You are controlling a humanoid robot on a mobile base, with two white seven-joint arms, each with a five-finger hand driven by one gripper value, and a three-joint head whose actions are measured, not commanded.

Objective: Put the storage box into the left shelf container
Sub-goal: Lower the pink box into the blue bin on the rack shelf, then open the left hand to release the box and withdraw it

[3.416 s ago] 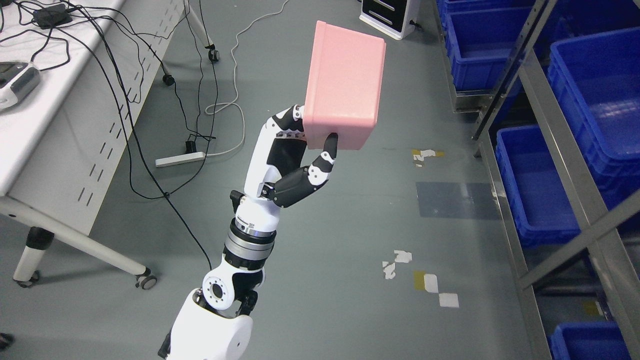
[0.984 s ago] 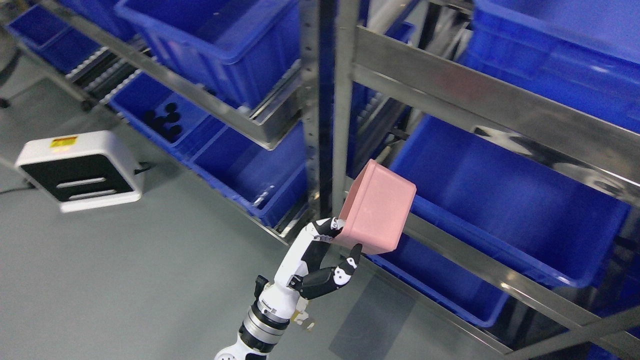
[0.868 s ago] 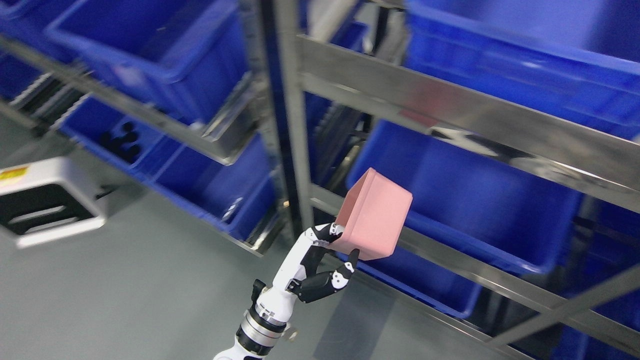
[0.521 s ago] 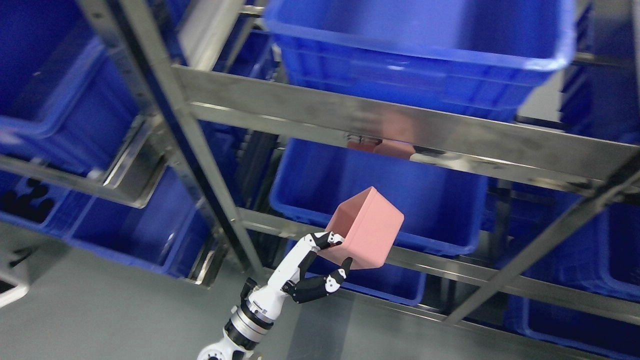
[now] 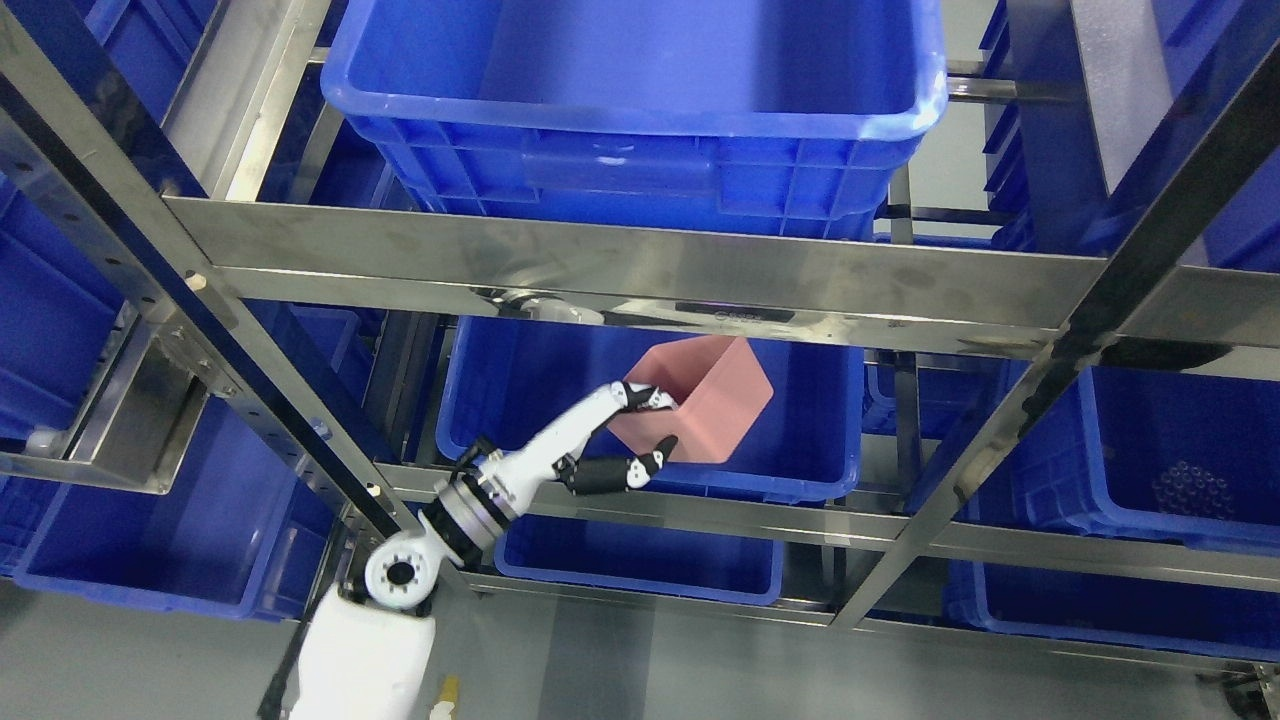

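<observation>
Head view shows a steel shelf [image 5: 640, 265] stocked with blue bins on several levels. At the left edge, 1 bin [image 5: 150, 530] sits low, behind a slanted upright. The left arm rises from the bottom left, and the left hand [image 5: 630, 440] is clamped on the pink storage box [image 5: 715, 405]: the fingers [image 5: 640, 397] hook over the box's rim while the thumb presses on its lower wall. The box is tilted, with its open top turned up and to the left, and it hangs inside the opening of the middle-level container [image 5: 800, 430], just under the shelf's front crossbar. Whether it touches the container's floor cannot be told; it looks held above it. Further right, another bin [image 5: 1150, 470] on the same level holds a cluster of small dark items. The right hand is out of view.

By my reading, the carry and the reach into the shelf are done. What remains is lowering the box to the container's floor, letting go, and drawing the arm out under the crossbar.
</observation>
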